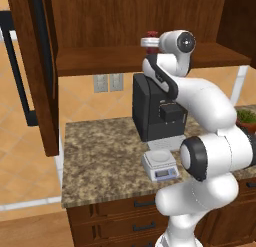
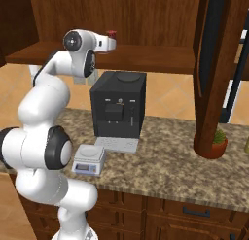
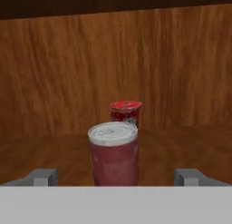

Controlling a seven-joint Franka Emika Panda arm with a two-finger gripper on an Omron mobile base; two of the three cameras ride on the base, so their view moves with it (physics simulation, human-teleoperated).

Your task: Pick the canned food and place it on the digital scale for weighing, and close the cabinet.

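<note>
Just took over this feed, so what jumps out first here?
The white arm reaches up into the open cabinet, its gripper open with the canned food between the fingertips and a red can behind it. Below, the digital scale sits bare on the granite counter before the black coffee machine.

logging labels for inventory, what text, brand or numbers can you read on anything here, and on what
No text can be read.
Canned food: pale patches, no letters resolve.
Red can behind it: white marks too blurred to read.
Digital scale: bluish display, no digits legible.
Coffee machine: no readable marking.
</note>
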